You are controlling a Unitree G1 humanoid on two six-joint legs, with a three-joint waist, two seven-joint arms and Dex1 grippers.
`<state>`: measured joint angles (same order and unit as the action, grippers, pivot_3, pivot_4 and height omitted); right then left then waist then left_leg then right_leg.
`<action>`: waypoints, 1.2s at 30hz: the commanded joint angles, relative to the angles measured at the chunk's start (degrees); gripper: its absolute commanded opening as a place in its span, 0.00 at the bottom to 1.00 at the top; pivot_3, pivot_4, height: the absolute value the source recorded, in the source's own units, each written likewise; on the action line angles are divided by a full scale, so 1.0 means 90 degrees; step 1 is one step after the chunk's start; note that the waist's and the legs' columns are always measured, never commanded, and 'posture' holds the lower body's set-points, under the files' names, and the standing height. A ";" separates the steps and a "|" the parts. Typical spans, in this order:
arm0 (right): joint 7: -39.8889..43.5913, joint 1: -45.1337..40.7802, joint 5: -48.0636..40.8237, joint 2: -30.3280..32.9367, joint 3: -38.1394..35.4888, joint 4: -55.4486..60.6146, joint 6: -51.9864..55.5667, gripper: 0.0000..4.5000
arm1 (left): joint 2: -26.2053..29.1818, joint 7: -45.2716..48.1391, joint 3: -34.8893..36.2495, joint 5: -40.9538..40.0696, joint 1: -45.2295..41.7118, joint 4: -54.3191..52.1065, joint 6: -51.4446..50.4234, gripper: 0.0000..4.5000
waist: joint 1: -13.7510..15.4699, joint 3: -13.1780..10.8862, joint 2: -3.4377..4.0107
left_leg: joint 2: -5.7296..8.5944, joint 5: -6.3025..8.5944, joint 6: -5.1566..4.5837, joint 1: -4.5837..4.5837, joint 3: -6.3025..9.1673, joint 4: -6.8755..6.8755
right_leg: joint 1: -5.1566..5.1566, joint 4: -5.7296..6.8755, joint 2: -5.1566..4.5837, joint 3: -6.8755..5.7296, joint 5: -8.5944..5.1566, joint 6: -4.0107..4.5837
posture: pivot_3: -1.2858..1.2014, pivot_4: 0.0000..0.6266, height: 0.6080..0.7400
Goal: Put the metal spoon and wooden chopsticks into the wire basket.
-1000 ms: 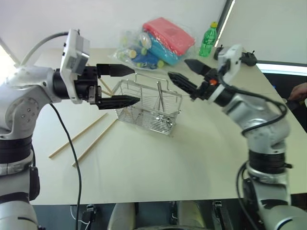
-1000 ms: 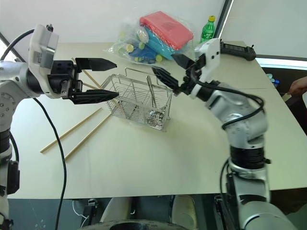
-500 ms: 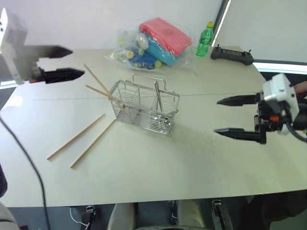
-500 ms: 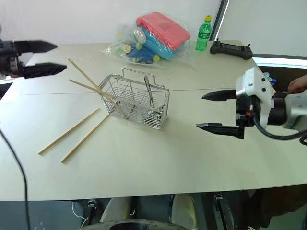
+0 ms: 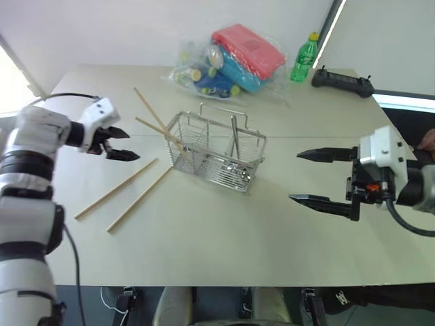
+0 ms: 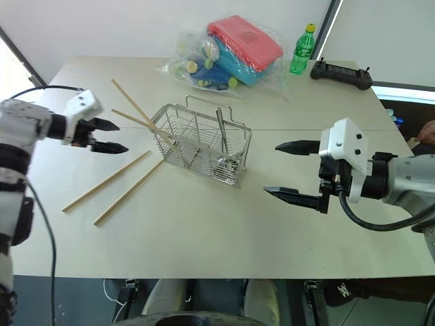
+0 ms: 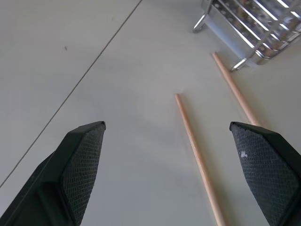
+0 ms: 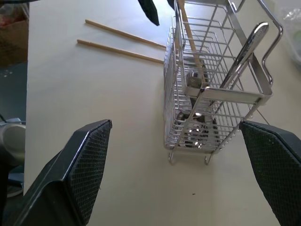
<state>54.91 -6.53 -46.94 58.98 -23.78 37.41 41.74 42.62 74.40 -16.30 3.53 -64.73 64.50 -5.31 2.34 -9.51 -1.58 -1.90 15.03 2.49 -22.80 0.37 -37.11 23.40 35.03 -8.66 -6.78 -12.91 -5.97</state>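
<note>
Wooden chopsticks (image 5: 126, 195): four in stock. Two lie flat and parallel on the worktop (image 5: 224, 251) at about eight o'clock from the wire basket (image 5: 216, 151); two lean in its left compartment, tips slanting out toward ten o'clock.

Left gripper (image 5: 117, 143): hovers above the loose pair, jaws released wide, holding and touching nothing. We judge the step in hand to be fetching a loose stick; we would lower the jaws astride one stick only, near its middle, so it lifts level, then tip it end-first into a compartment.

Wire basket: stands upright mid-worktop.

Metal spoon (image 5: 234, 138): already in the basket, handle rising at twelve o'clock.

Right gripper (image 5: 321, 178): well apart at four o'clock from the basket, jaws released wide, empty.
</note>
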 commanded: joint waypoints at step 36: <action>-0.0590 0.1060 -0.1062 0.0071 -0.0813 0.0920 0.0326 1.00 | -0.0200 -0.2458 0.2139 -0.0214 -0.1299 0.0914 -0.0287 0.00 | -0.0012 -0.0026 -0.0060 | -0.0008 0.0001 -0.0002 0.0022 0.0006 0.0002 | -0.0012 0.0005 0.0002 -0.0001 -0.0010 -0.0015 | 0.52 0.24 0.53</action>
<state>49.52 3.04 -56.44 59.27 -30.17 45.57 45.66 38.38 56.58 -2.19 6.00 -71.54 74.49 -8.13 2.23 -9.74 -2.13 -1.97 15.04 2.47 -22.60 0.43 -37.09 23.30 35.08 -8.64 -6.80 -13.00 -6.12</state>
